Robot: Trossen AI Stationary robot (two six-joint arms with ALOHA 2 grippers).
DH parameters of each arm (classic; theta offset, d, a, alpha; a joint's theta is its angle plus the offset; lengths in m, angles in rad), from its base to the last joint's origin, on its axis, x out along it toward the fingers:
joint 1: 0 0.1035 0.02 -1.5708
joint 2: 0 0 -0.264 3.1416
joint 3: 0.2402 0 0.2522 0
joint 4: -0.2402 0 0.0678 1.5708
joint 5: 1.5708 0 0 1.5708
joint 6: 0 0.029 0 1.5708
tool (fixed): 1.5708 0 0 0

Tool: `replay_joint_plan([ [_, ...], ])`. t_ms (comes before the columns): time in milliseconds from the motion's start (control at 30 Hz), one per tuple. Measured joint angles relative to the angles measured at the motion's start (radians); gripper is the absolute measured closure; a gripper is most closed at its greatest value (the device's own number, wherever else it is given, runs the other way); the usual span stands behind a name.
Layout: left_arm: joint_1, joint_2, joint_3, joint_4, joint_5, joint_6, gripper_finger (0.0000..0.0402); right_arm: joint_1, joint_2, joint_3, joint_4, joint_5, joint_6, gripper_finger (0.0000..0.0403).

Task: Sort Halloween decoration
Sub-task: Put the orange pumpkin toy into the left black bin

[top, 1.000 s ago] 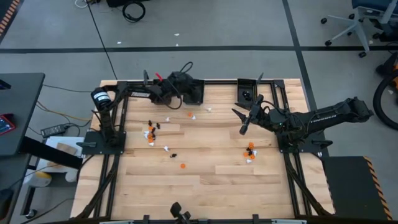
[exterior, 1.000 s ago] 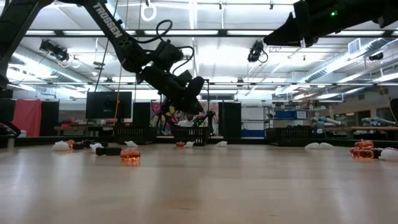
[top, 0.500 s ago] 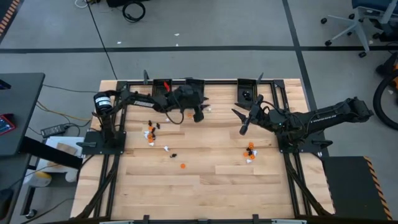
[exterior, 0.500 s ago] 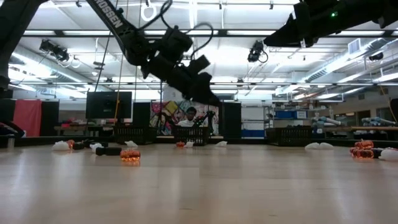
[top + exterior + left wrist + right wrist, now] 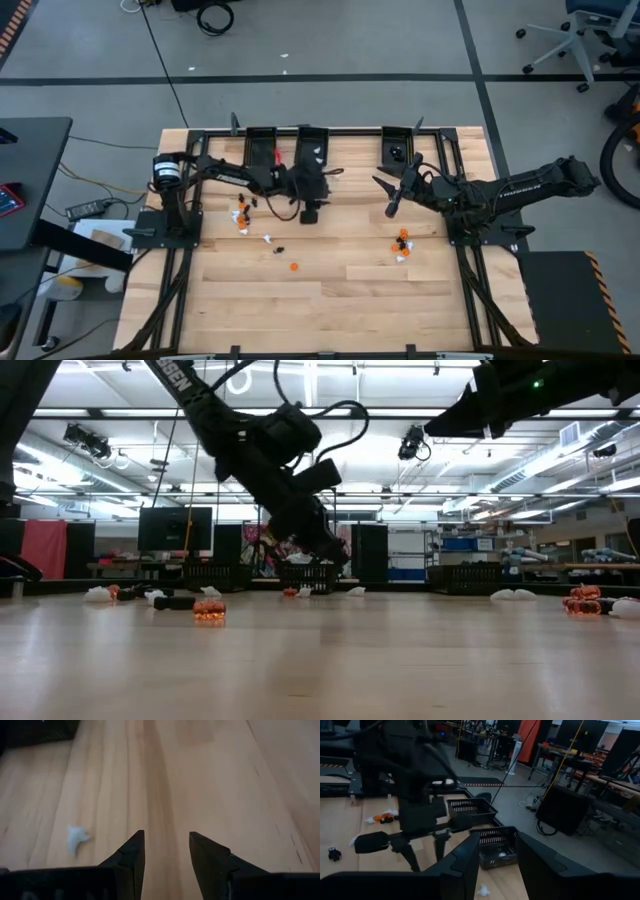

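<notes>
The Halloween decoration lies scattered on the wooden table: an orange, black and white cluster (image 5: 243, 210), a white piece (image 5: 268, 238), a black piece (image 5: 278, 248), a lone orange piece (image 5: 293, 266) and a second cluster (image 5: 402, 244). My left gripper (image 5: 310, 213) hovers open over bare wood near the table's middle. Its wrist view shows the open fingers (image 5: 165, 845) with one white trinket (image 5: 76, 839) lying beside them, untouched. My right gripper (image 5: 385, 196) waits open and raised at the right, above and beyond the second cluster; its wrist view (image 5: 497, 855) looks across at the left arm.
Three small black bins stand along the far edge (image 5: 262, 145), (image 5: 312, 146), (image 5: 398, 148); a white piece shows in the middle one. A black frame rims the table. The near half of the board is bare wood. A person shows far behind in the low view (image 5: 305, 547).
My left gripper has swung from over the bins at the far edge toward the near edge and the table's middle, dropping lower as it went. The trinkets on the table have stayed where they were.
</notes>
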Motion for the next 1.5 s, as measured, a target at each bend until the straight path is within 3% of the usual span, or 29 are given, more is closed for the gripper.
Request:
replay_joint_plan([
  [167,-0.010,-0.074,-0.243,0.377,-0.014,-0.026,0.0269,0.001,0.002,0.000,-0.019,-0.003,0.018,0.0270],
  [233,-0.008,-0.094,-0.320,0.473,-0.075,-0.055,0.0269,0.001,0.002,0.000,-0.018,-0.005,0.018,0.0270],
  [333,0.006,-0.112,-0.381,0.521,-0.179,-0.133,0.0269,-0.001,0.003,0.000,-0.006,-0.026,0.018,0.0270],
  [500,0.039,-0.105,-0.394,0.495,-0.194,-0.292,0.0269,-0.001,0.003,0.000,0.010,-0.051,0.025,0.0270],
  [633,0.050,-0.105,-0.396,0.504,-0.194,-0.337,0.0261,-0.001,0.007,0.000,0.011,-0.051,0.025,0.0270],
  [800,0.046,-0.104,-0.519,0.731,-0.204,-0.360,0.0248,-0.001,0.027,0.000,0.005,-0.055,0.025,0.0270],
  [933,0.048,-0.104,-0.610,0.867,-0.277,-0.378,0.0246,-0.003,0.049,0.000,0.037,-0.056,0.014,0.0270],
  [1200,0.061,-0.016,-0.579,0.880,-0.288,-0.379,0.0244,-0.008,0.083,0.000,0.115,-0.091,-0.009,0.0270],
  [1500,0.083,0.117,-0.546,1.005,-0.299,-0.377,0.0209,-0.008,0.084,0.000,0.108,-0.091,-0.021,0.0270],
])
